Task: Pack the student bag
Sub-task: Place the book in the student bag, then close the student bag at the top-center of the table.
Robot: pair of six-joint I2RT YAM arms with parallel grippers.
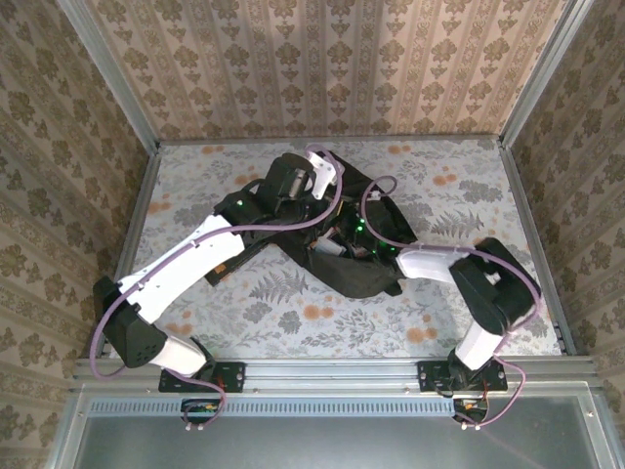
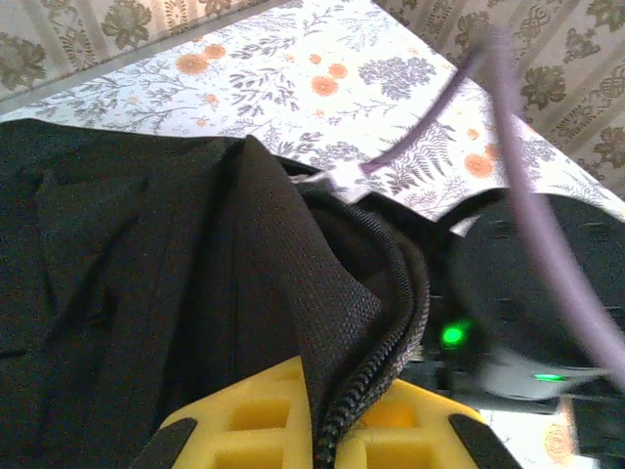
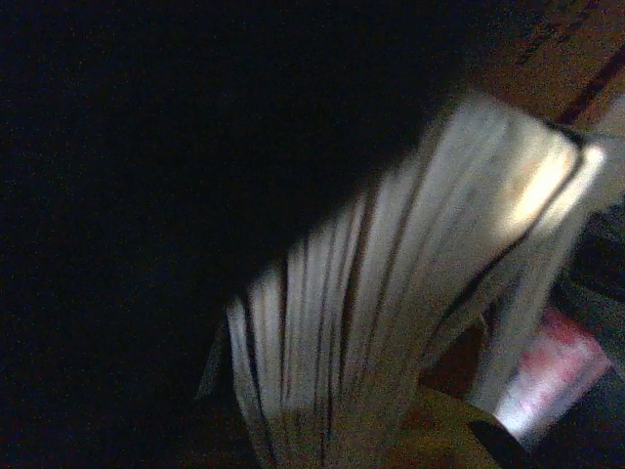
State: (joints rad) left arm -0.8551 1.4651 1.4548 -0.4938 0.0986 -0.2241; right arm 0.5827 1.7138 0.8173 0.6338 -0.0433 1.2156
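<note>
Flat table [image 1: 469,293] with a cloth of grey ferns and orange flowers. Brown wallpaper with a leafy pattern on the walls [image 1: 322,68] at the back and both sides. Grey metal frame [image 1: 332,369] along the near edge, with both arm bases bolted to it.

In the middle of the table, the student bag [image 1: 366,278]: big, black and soft, lying flat with its mouth open.

At the far left edge of the bag, the left gripper [image 2: 327,430]. Yellow fingers [image 2: 244,425] squeezed tight on the bag's edge, with black cloth and the zipper [image 2: 391,322] pinched between them. Edge of the bag pulled up into a fold.

From the right, the right arm [image 1: 430,264], white and black, with a purple cable [image 1: 376,200] looping over it. Down inside the open mouth, the right gripper [image 1: 354,246]. Very dark in there. Close in front of the wrist camera, the pale page edges of a book [image 3: 391,293], fanned out and blurry. A bit of one yellow finger [image 3: 435,430] low down beside the pages. Cannot tell how wide these fingers stand, or whether holding the book.
</note>
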